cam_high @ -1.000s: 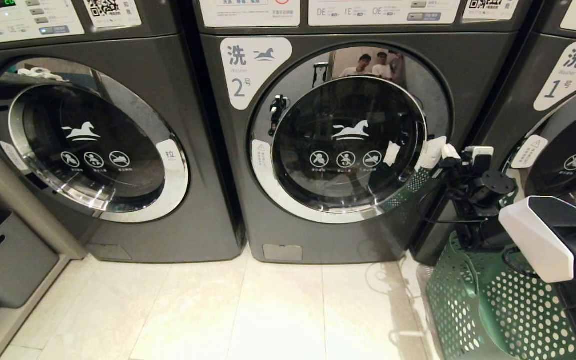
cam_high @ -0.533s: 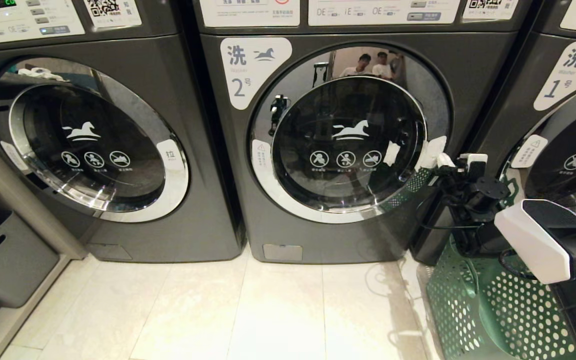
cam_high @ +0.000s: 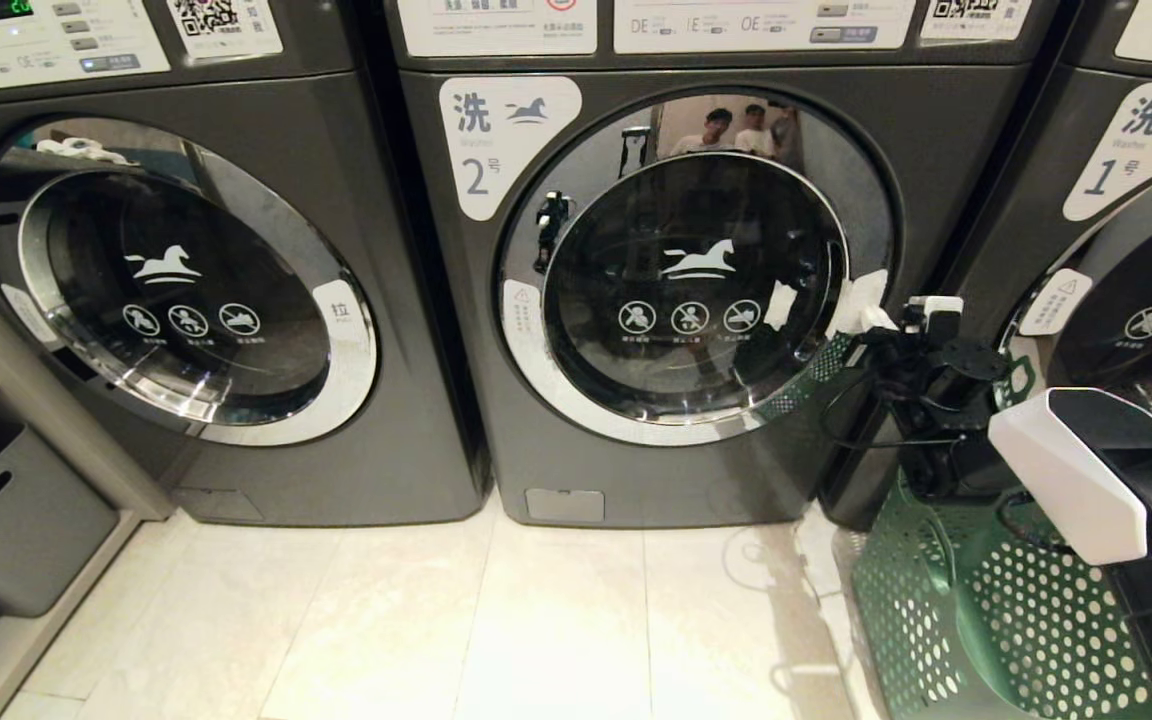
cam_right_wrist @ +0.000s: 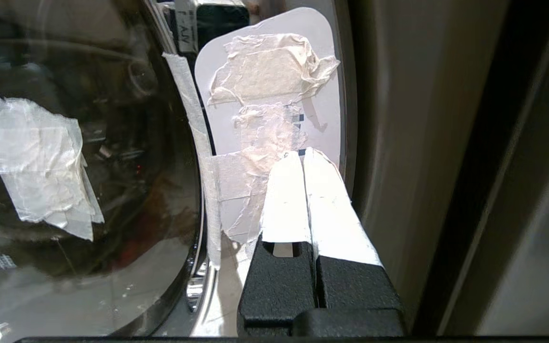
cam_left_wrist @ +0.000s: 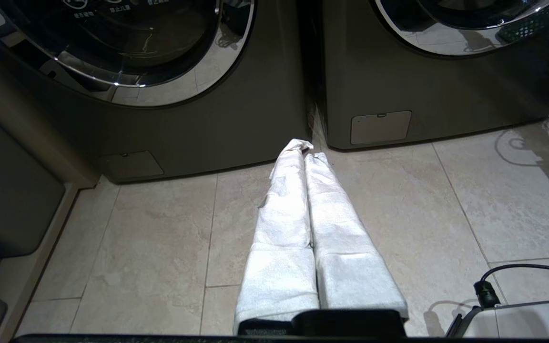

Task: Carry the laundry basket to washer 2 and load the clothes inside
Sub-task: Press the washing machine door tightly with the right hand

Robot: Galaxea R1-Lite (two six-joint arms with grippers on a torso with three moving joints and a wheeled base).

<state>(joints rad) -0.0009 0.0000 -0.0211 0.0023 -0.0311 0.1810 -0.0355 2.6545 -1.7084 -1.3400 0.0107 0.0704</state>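
Laundromat, pale tile floor (cam_high: 556,610), row of dark grey front-loaders. Head view: washer 2 (cam_high: 636,480) centre, door (cam_high: 696,290) closed; the laundry basket (cam_high: 986,620) parked on floor at its right, handy for loading. Clothes not visible. Right gripper (cam_high: 871,318) sits at door's right rim, prob. to work the taped white pull tab.

Left wrist view: left gripper (cam_left_wrist: 309,157) pinched together, empty, hanging over tiles, idle.

Right wrist view: right gripper (cam_right_wrist: 303,157) fingers pressed together, holding nothing, tips at the pull tab (cam_right_wrist: 274,114) w/ crumpled tape.
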